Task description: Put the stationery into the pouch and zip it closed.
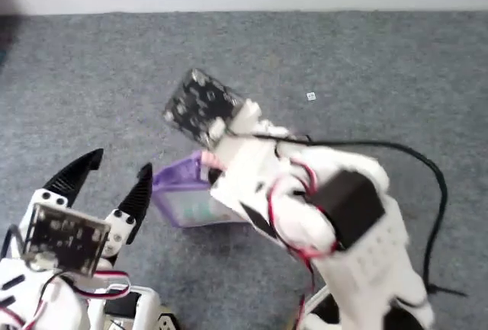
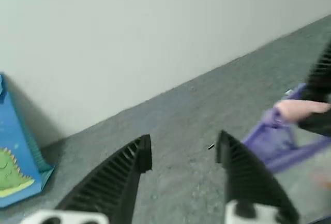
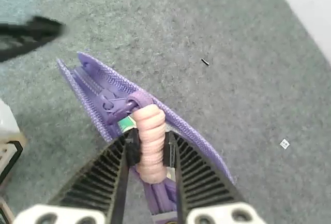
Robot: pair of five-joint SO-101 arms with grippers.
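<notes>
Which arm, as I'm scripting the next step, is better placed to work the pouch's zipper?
Right. The right pincer is shut on the pink ribbed piece at the zipper of the pouch; the left pincer hangs open beside it, touching nothing.

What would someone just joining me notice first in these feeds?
First, the right gripper, clamped on a pink ribbed piece at the zip of the purple pouch. The pouch hangs above the grey surface near the middle of the high view. Next, the left gripper, open and empty, raised just off the pouch's side.
</notes>
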